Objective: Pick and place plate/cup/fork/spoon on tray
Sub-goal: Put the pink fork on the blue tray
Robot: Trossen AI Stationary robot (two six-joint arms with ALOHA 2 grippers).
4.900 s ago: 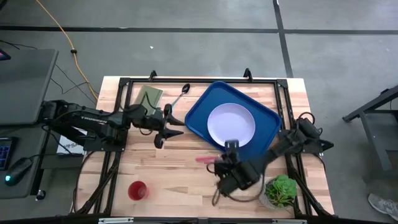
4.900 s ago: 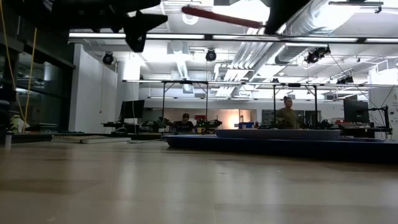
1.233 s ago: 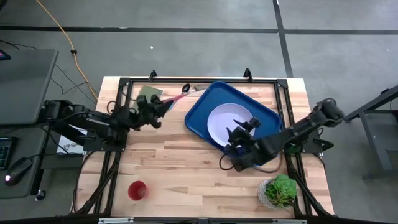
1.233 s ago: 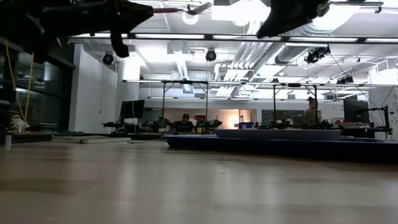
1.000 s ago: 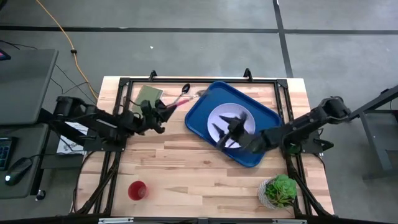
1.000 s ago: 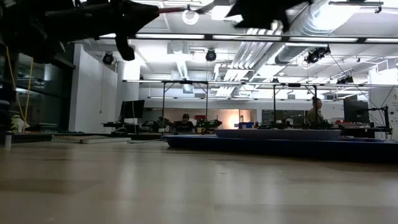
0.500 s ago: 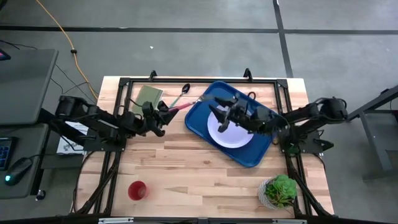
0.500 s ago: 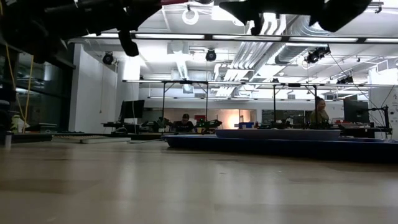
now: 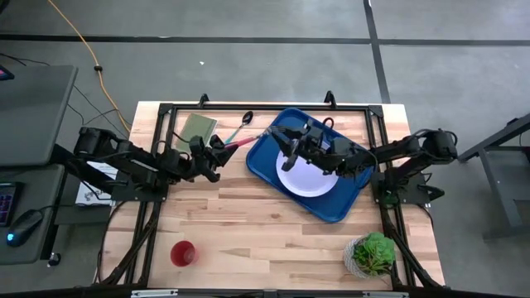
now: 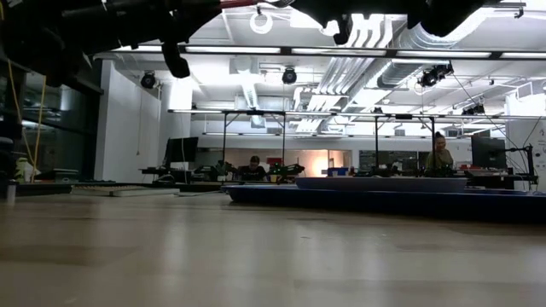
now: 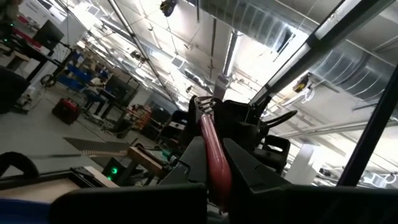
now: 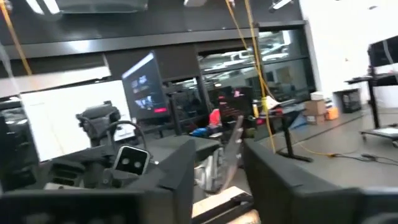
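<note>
From above, the slim fork with silver tines and a pink-red handle (image 9: pixel 246 141) is held in the air between the two arms, its long axis running left to right and slanting toward the far right, tines at the far-left corner of the large blue rectangular tray with a raised rim (image 9: pixel 348 201). The left gripper (image 9: pixel 217 151) has its jaws clamped on the handle end; the right gripper (image 9: pixel 286 141) reaches over the tray to the tine end, and whether its jaws are closed on the metal I cannot tell. The round pale lavender-white plate (image 9: pixel 310 178) already lies in the tray, the teal-handled spoon with a dark bowl (image 9: pixel 240 126) rests on the wooden surface (image 9: pixel 248 223) just beyond the fork, beside a flat olive-green rectangle (image 9: pixel 195 128), and the small red cup (image 9: pixel 183 253) stands well apart at the near left. The level view shows dark arm shapes overhead and the tray's long blue rim (image 10: pixel 384 194). The left wrist view looks along the pink-red handle (image 11: pixel 214 155) gripped between its fingers (image 11: pixel 245 163), pointing straight away. In the right wrist view the silver tine end (image 12: pixel 231 149) sits in the gap between the jaws — contact unclear. The fork is probably light, stiff and slick on its metal, so the handle is the better hold.
</note>
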